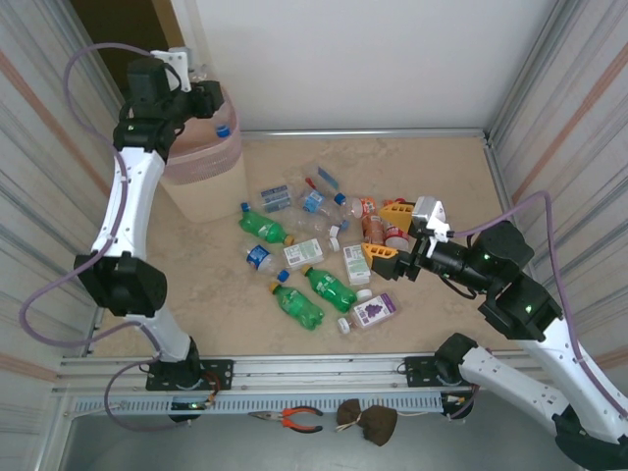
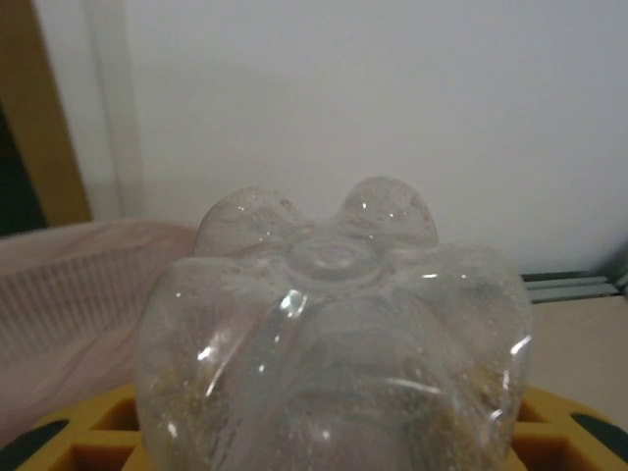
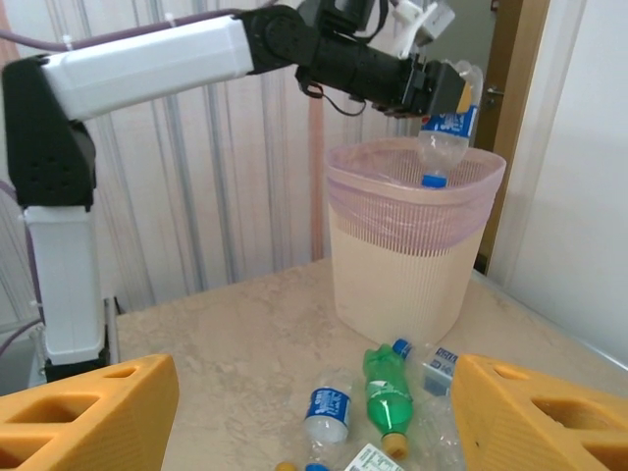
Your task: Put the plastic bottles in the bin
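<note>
Table (image 1: pixel 196 294): beige stone-look top with walls on three sides; both arms are mounted at its near edge.
Left arm (image 1: pixel 132 196): reaches along the left edge up to the far-left corner.
Bin (image 1: pixel 206 186): tall and beige, standing upright in the far-left corner. A pink bag (image 3: pixel 412 182) is folded over its rim.
Loose bottles (image 1: pixel 324 255): a scattered cluster lying on their sides from right beside the bin across the middle of the table.
Right gripper (image 1: pixel 388 234): high over the right side of the cluster, fingers spread wide with nothing between them; in the right wrist view (image 3: pixel 309 417) bottles lie on the table beyond it.
Left gripper (image 1: pixel 211 98): above the bin's mouth and clamped on the held bottle; its yellow pads (image 2: pixel 98 432) press the bottle's sides.
Held bottle (image 3: pixel 446 137): clear, blue-labelled, hanging cap down with the blue cap just at the bin's rim. Its ridged base (image 2: pixel 334 334) faces the left wrist camera.
Green soda bottles (image 1: pixel 297 306): three of them, on the left and near side of the cluster.
Purple-labelled bottle (image 1: pixel 373 311): nearest the near edge.
Orange and red bottles (image 1: pixel 371 226): below the right gripper's fingers.
</note>
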Tool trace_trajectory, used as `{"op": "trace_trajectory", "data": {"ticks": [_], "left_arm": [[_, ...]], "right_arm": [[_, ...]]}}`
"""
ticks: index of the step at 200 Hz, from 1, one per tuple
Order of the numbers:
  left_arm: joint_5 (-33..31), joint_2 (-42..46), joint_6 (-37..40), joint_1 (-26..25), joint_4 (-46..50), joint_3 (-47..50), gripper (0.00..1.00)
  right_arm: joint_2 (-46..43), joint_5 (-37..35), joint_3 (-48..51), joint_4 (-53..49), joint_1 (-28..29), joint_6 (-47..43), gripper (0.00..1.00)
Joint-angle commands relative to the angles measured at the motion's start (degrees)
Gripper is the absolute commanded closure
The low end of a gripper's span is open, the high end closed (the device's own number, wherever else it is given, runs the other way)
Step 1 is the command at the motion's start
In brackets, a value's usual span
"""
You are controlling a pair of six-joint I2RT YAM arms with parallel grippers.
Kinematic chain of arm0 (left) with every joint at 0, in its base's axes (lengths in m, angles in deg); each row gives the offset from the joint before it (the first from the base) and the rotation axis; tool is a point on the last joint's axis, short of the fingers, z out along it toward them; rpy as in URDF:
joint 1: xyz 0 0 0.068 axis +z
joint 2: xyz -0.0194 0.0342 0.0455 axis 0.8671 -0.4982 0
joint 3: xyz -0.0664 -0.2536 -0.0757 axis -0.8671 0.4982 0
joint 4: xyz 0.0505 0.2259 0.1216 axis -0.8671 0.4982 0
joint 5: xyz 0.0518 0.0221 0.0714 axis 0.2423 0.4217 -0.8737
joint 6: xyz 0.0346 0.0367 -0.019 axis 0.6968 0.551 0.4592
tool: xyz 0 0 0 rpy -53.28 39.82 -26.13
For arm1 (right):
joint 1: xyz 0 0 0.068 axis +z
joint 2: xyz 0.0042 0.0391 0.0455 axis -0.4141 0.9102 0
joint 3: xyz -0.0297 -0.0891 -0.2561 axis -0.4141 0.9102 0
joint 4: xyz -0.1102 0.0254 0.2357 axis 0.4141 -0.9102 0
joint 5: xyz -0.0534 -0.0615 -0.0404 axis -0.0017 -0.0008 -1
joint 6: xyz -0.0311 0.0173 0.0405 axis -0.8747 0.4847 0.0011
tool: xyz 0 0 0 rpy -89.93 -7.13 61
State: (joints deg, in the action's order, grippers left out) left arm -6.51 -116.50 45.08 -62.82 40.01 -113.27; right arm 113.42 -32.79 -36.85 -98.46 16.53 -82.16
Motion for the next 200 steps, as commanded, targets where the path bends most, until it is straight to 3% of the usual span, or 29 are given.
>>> {"op": "trace_trajectory", "data": {"ticks": [1, 28, 47, 147, 200], "left_arm": [[-1.64, -1.78, -4.14, 1.65, 1.75, -1.34, 0.53], [-3.50, -4.92, -5.26, 1.73, 4.23, -1.53, 0.51], [-3.33, -7.38, -5.18, 1.74, 6.16, -1.85, 0.42], [-9.97, -26.36, -1.99, 0.33, 27.06, -13.21, 0.36], [-9.11, -32.92, -1.12, 0.29, 32.80, -16.70, 0.28]], "right_arm": [[0.49, -1.02, -1.72, -0.68, 0.27, -1.54, 0.28], [0.81, -1.28, -1.36, -0.71, 0.29, -1.42, 0.29], [1.16, -1.43, -1.26, -0.64, 0.24, -1.24, 0.29], [3.44, -1.87, 0.01, 0.46, 0.27, -0.55, 0.30], [4.82, -1.84, 0.61, 1.70, 0.31, -0.16, 0.30]]}}
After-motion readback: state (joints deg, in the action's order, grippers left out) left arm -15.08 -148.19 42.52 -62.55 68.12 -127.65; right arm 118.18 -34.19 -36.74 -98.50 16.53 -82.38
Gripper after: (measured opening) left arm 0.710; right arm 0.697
